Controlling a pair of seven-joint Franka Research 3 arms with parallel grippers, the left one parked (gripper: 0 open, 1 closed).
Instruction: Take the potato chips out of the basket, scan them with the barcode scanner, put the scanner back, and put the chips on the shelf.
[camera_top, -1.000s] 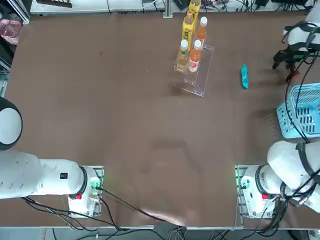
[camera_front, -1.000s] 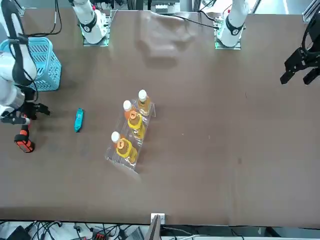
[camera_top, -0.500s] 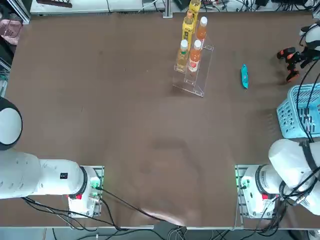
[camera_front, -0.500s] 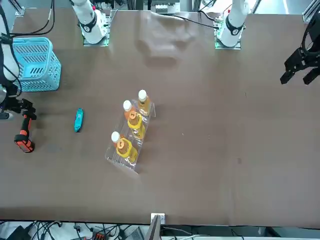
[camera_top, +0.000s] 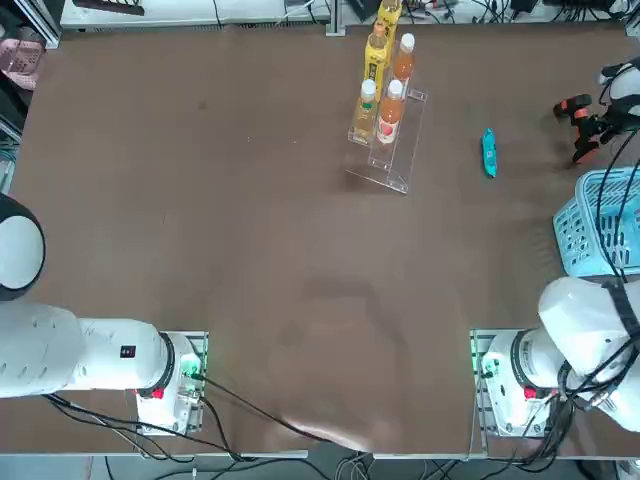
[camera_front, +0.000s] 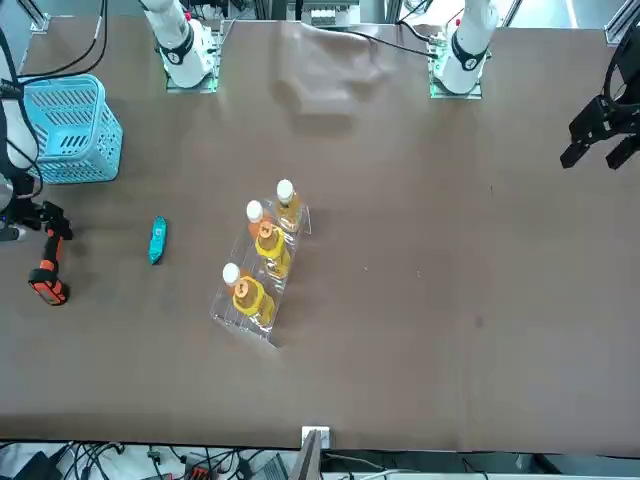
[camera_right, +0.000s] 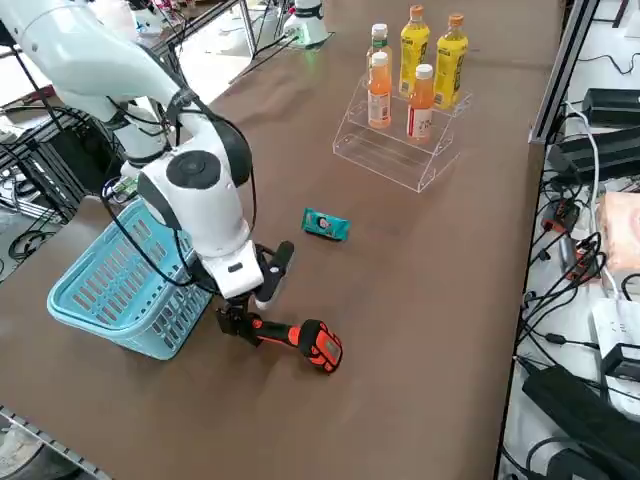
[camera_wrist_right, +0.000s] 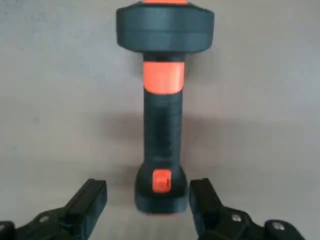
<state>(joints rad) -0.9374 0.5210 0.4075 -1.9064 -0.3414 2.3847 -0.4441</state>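
Both right gripper (camera_wrist_right: 148, 202) fingers astride barcode scanner (camera_wrist_right: 162, 105) butt.

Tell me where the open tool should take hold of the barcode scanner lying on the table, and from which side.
Grip the barcode scanner by its straight black handle, coming down from above. It lies flat on the table, and the wide head looks too broad to straddle. The right tool hangs open at the handle's butt end, one finger on each side, so it probably needs to move further along the handle before closing.
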